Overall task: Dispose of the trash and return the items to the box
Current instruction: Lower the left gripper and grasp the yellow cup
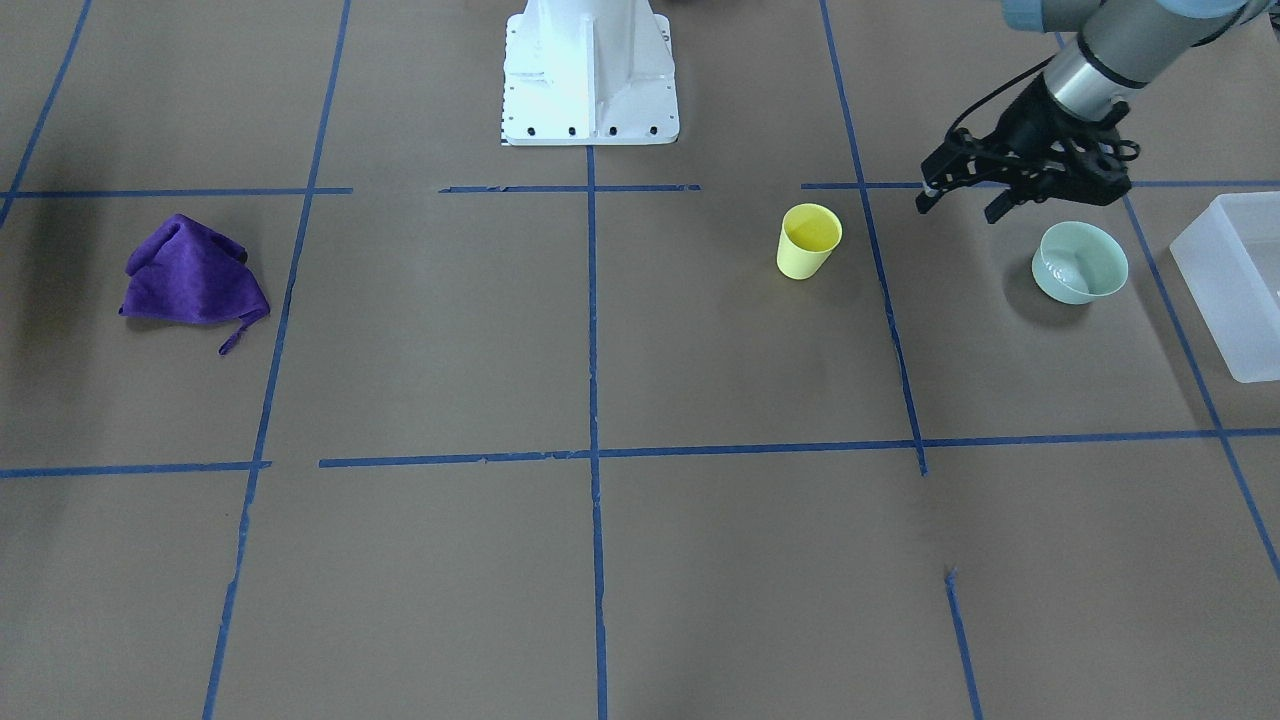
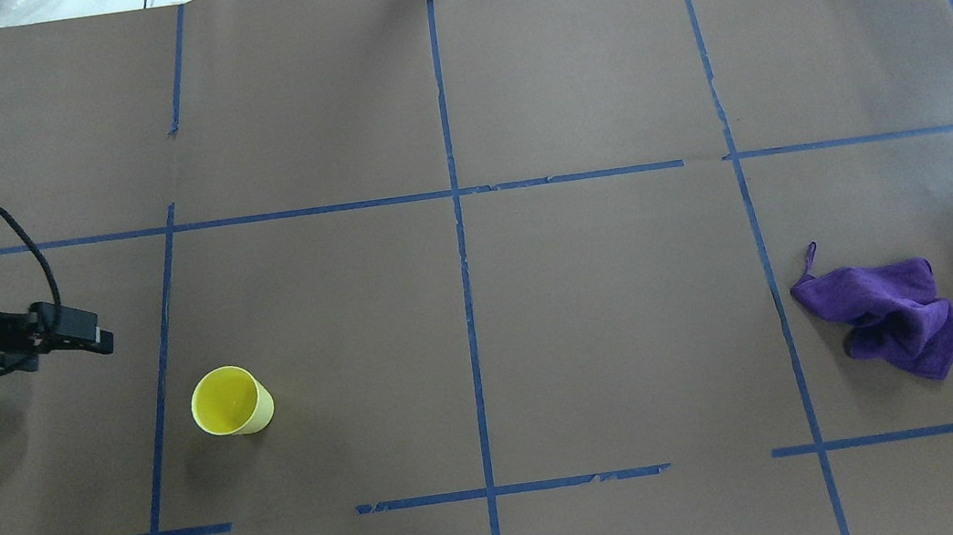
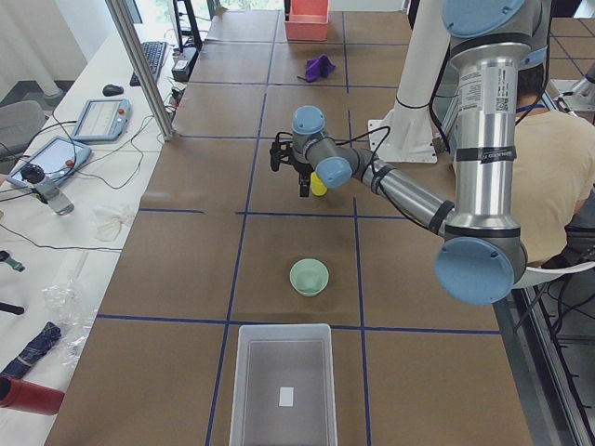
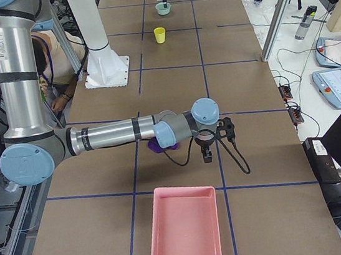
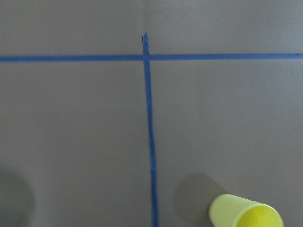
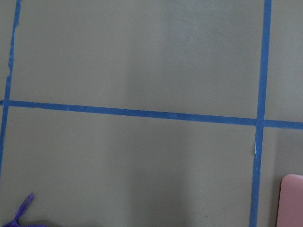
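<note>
1. Left gripper (image 1: pixel 960 208): mine, held above the table (image 1: pixel 700 560), fingers apart, nothing between them. It hangs near the bowl, on the cup's side of it, touching neither.
2. Right gripper (image 4: pixel 207 155): mine, held above the table's far end, close to the cloth and the tray. Its fingers are apart.
3. Cup (image 1: pixel 808 242): yellow, upright, mouth up, empty. It stands alone on the table, well apart from the box. It also shows at the lower right corner of my left wrist view.
4. Bowl (image 1: pixel 1080 262): pale green, upright, empty. It sits on the table between cup and box, near the box but outside it.
5. Box (image 1: pixel 1200 305): frosted white, at the table's end on my left. The left side view shows only a small white label on its floor.
6. Cloth (image 1: pixel 190 275): purple, crumpled in a heap on the table, toward my right.
7. Tray (image 4: pixel 182 239): pink, rectangular, at the table's end on my right.
8. Tape (image 1: pixel 592 320): blue lines marking the brown surface into a grid.
</note>
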Robot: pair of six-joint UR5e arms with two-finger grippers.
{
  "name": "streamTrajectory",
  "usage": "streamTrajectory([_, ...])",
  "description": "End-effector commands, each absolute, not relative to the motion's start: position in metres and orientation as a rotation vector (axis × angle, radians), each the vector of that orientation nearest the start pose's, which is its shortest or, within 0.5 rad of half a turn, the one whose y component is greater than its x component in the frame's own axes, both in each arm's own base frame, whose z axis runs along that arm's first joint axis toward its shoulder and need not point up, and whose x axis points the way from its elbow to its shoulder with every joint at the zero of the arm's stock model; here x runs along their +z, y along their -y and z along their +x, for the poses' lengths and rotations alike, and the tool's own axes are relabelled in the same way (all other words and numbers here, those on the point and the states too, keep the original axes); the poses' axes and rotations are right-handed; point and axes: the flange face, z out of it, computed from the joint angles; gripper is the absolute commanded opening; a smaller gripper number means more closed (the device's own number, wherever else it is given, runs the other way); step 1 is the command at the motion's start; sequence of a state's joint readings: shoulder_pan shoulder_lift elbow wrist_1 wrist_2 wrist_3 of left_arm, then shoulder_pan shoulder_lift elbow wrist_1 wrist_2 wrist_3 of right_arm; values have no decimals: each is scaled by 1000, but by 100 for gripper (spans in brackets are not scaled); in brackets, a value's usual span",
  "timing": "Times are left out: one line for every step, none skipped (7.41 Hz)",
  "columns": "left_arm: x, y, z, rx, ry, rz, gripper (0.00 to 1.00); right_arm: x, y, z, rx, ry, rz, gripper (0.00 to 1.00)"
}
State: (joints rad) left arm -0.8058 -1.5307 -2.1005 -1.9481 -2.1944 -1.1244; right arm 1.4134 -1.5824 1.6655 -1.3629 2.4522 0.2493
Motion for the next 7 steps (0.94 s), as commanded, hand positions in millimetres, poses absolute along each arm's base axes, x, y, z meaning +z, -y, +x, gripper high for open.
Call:
streamTrajectory([373,356,337,-163,-979,-92,100,588,504,-27,-49,913,83,100])
streamTrajectory([376,343,360,-144,-957,-110,100,590,505,-31,-55,913,76,100])
streamTrajectory([371,350,374,-148,-940,-111,100,593,507,-35,-58,913,68,100])
streamTrajectory([375,360,390,-157,-913,-124,100,594,507,-35,-57,912,66,100])
streamTrajectory([385,364,402,-159,-889,-127,99,594,507,-35,-57,912,66,100])
streamTrajectory([393,367,406,-166,-872,-117,96,594,507,-36,-60,912,65,100])
streamTrajectory([391,366,409,-161,-875,-114,89,595,507,-37,-60,912,61,100])
